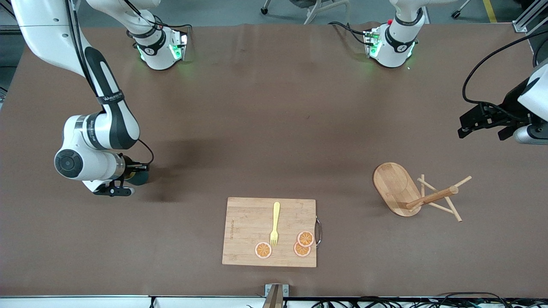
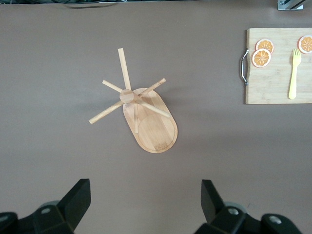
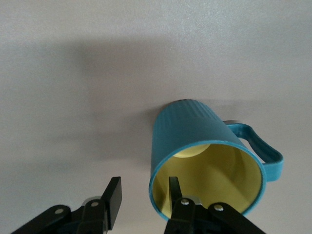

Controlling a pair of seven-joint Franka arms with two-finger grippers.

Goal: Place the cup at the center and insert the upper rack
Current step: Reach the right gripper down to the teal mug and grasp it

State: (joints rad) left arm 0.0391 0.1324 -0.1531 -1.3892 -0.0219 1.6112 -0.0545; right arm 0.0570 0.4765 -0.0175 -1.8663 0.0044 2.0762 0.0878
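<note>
The cup point(image 3: 195, 131), a ribbed teal mug with a yellow inside and a side handle, stands on the brown table toward the right arm's end, mostly hidden by the hand in the front view point(image 1: 139, 176). My right gripper point(image 3: 144, 187) is low over its rim. One finger is inside the cup and the other outside, with a gap still showing beside the wall. The upper rack point(image 1: 396, 188), a wooden mug tree with an oval base, stands upright toward the left arm's end. My left gripper point(image 2: 145, 195) hangs open above the table near that end point(image 1: 479, 124), looking at the rack point(image 2: 151, 126).
A bamboo cutting board point(image 1: 248, 222) with a metal handle lies near the front camera. It carries a yellow fork point(image 1: 275, 224) and three orange slices point(image 1: 305, 238). The board also shows in the left wrist view point(image 2: 273, 78).
</note>
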